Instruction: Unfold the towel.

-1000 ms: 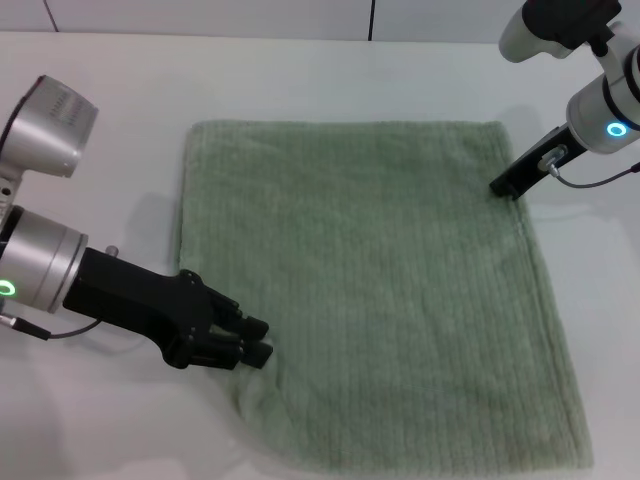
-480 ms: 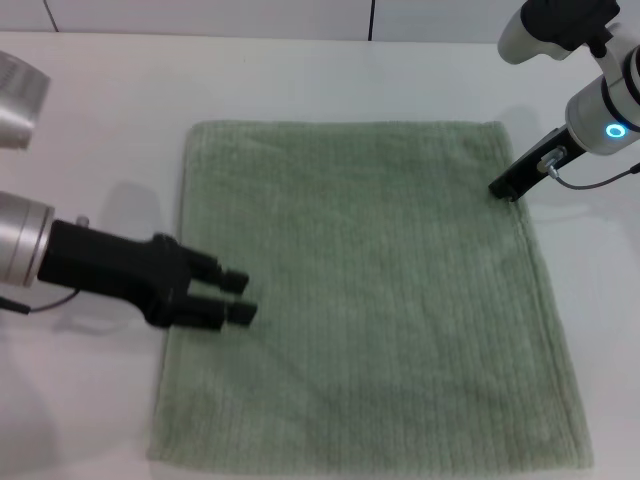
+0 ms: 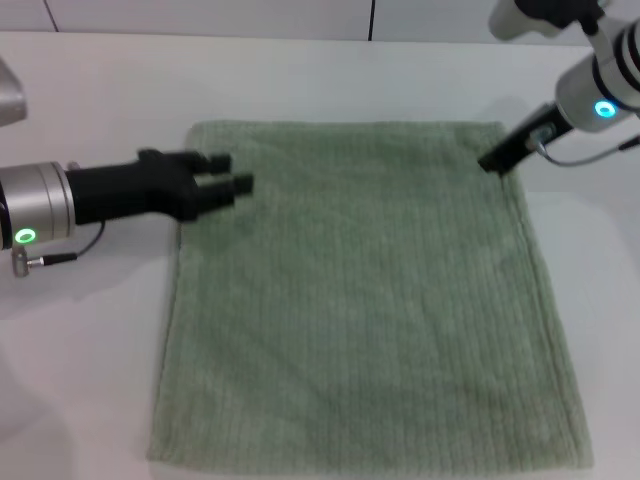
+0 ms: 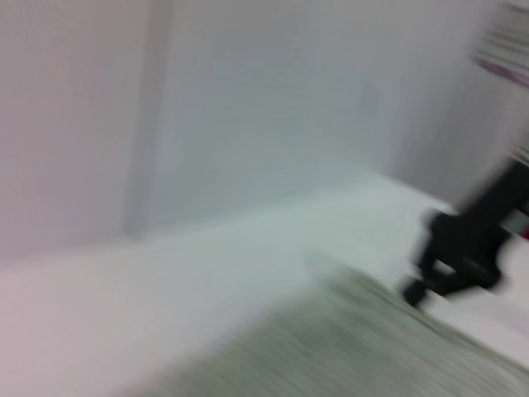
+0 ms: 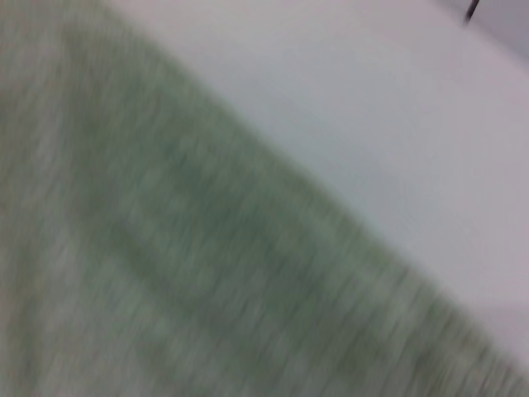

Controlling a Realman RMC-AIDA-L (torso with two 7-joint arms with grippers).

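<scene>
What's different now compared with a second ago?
The left end effector let the towel's near-left corner drop flat and moved away to its far-left corner. The right end effector lifted slightly at the far-right corner. The towel's right side stayed put.

You have bare counter (image 3: pixel 100 400) on every side of the towel (image 3: pixel 360 310), which lies flat and spread open, so nothing rises from it to catch a passing hand. The left hand (image 3: pixel 232 172) hangs over the towel's far left corner with its fingers apart, and the right hand (image 3: pixel 490 160) sits at the far right corner. Between them the far edge is unobstructed.
</scene>
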